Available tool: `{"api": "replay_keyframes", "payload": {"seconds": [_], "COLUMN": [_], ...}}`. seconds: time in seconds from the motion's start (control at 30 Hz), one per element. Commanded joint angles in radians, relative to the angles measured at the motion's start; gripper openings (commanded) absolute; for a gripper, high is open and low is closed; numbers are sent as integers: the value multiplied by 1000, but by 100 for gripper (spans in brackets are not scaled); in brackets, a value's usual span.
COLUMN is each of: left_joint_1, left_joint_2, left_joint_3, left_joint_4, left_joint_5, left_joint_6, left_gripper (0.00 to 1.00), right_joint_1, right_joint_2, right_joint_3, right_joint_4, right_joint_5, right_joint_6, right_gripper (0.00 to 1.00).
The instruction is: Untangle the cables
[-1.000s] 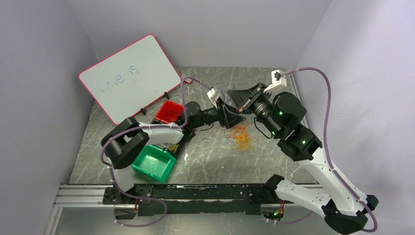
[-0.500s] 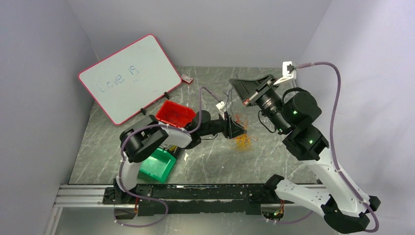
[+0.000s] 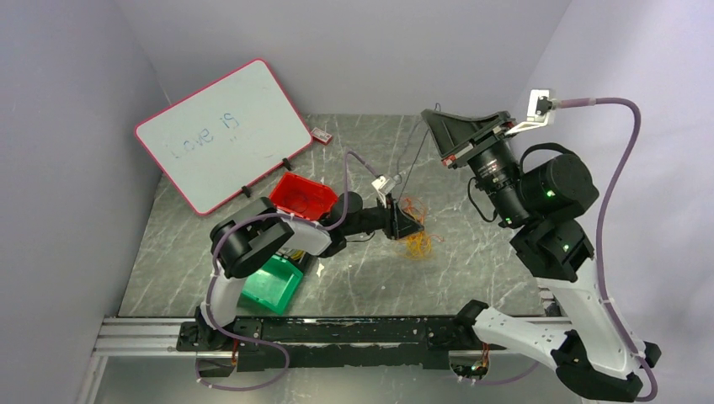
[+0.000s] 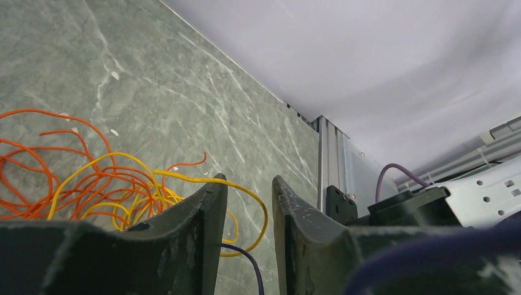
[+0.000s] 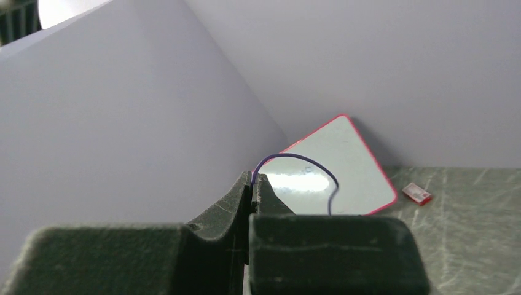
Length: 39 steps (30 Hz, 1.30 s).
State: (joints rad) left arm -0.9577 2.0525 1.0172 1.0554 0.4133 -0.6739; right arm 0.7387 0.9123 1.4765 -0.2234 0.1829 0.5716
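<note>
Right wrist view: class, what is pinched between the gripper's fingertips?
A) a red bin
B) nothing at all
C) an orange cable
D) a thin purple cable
D: the right gripper is shut on a thin purple cable, which arcs out from its fingertips in front of the whiteboard.

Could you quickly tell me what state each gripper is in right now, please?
Left gripper: open, fingers apart by the orange-yellow tangle.
Right gripper: closed on a thin purple cable.
</note>
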Motion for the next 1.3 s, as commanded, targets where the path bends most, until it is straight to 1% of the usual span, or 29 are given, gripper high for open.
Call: {"api": "replay_keyframes", "payload": {"seconds": [0.0, 0.1, 0.17, 0.27, 0.37, 0.43, 0.57, 0.8, 1.0, 1.17, 1.27], "left_joint_1": [-4, -4, -4, -4, -4, -4, -5, -4, -5, -5, -4], "left_joint_2": [-4, -10, -15, -43, -89, -113, -136, -130, -115, -119, -130], "left_joint_3": [-42, -55, -68, -100, -134, -144, -158, -179, -174, -178, -191], "left_joint_4": [-1, -5, -3, -2, -19, -47, -105, -131, -148, -166, -170], "left_joint_5": [12, 11, 14, 9, -5, -15, -38, -62, -69, -84, -97], "left_joint_6": [11, 16, 17, 30, 55, 76, 111, 121, 123, 132, 133], "left_gripper": [40, 42, 46, 57, 63, 63, 61, 61, 62, 61, 61], "right_joint_1": [-5, -5, -4, -5, -5, -4, -5, -5, -3, -3, -2], "right_joint_2": [-23, -26, -19, -22, -38, -49, -68, -67, -62, -63, -74], "right_joint_3": [81, 115, 149, 168, 152, 140, 142, 277, 393, 425, 411], "right_joint_4": [65, 69, 54, 25, 7, -1, -1, 18, 61, 53, 38], "right_joint_5": [81, 109, 128, 164, 196, 215, 264, 337, 358, 384, 401], "right_joint_6": [-87, -129, -164, -198, -213, -220, -253, -389, -486, -524, -524], "right_gripper": [0, 0, 0, 0, 0, 0, 0, 0, 0, 0, 0]}}
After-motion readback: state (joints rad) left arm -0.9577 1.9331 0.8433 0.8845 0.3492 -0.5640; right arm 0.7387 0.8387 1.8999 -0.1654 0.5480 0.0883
